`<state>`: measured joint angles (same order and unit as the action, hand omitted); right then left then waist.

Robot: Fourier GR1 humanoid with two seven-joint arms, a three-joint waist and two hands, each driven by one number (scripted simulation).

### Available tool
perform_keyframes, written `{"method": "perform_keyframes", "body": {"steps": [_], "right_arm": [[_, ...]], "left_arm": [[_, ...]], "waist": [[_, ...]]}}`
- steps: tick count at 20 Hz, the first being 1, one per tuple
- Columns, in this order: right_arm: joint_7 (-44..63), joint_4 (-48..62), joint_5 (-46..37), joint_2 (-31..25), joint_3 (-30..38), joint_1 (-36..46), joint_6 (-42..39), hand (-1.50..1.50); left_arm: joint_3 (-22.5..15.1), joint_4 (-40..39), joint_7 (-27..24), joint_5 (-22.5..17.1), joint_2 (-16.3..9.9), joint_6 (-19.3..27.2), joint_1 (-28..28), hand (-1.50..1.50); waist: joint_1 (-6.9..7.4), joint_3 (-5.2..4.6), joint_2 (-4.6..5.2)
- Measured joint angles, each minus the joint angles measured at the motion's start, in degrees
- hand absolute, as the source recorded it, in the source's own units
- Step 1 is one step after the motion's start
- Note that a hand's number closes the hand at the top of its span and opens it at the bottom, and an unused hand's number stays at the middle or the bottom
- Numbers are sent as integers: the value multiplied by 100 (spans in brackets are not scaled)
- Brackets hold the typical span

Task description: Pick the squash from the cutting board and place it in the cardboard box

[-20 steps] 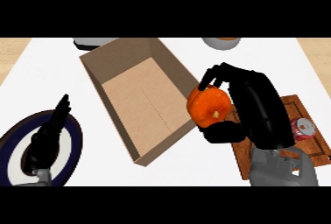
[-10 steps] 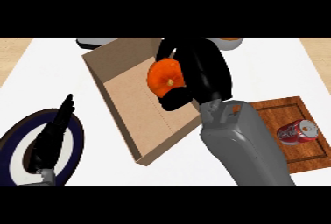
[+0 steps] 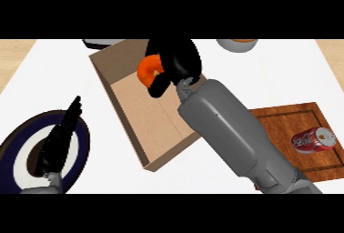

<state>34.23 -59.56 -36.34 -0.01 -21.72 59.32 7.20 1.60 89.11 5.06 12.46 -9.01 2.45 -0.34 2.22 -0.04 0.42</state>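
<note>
right hand (image 3: 173,61) curled round squash (image 3: 148,72) above cardboard box (image 3: 141,132) | left hand (image 3: 59,136) open, resting | risk — release near far wall, squash rolls out

Kitchen: white counter (image 3: 282,77), wooden cutting board (image 3: 282,119), dark plate (image 3: 13,141), soda can (image 3: 313,139).

— What do the arms look like?
— Two smooth grey forearms with rounded casings; the right forearm (image 3: 232,136) is bulky and narrows toward the wrist.
— And the hands?
— Both glossy black. The right hand (image 3: 176,61) is broad with thick fingers; the left hand (image 3: 59,139) looks slim and dark above a small grey wrist.
</note>
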Motion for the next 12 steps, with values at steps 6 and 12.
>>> {"method": "perform_keyframes", "body": {"steps": [6, 12], "right_arm": [[-187, 1386, 783, 1, -350, 373, 772, -150], [-615, 2163, 1654, 1, -740, 628, 1474, -150]], "left_arm": [[70, -23, 102, -76, -113, -165, -168, 0], [62, -184, 41, -33, -106, -182, -344, 0]], "waist": [[114, 0, 30], [211, 0, 57]]}}
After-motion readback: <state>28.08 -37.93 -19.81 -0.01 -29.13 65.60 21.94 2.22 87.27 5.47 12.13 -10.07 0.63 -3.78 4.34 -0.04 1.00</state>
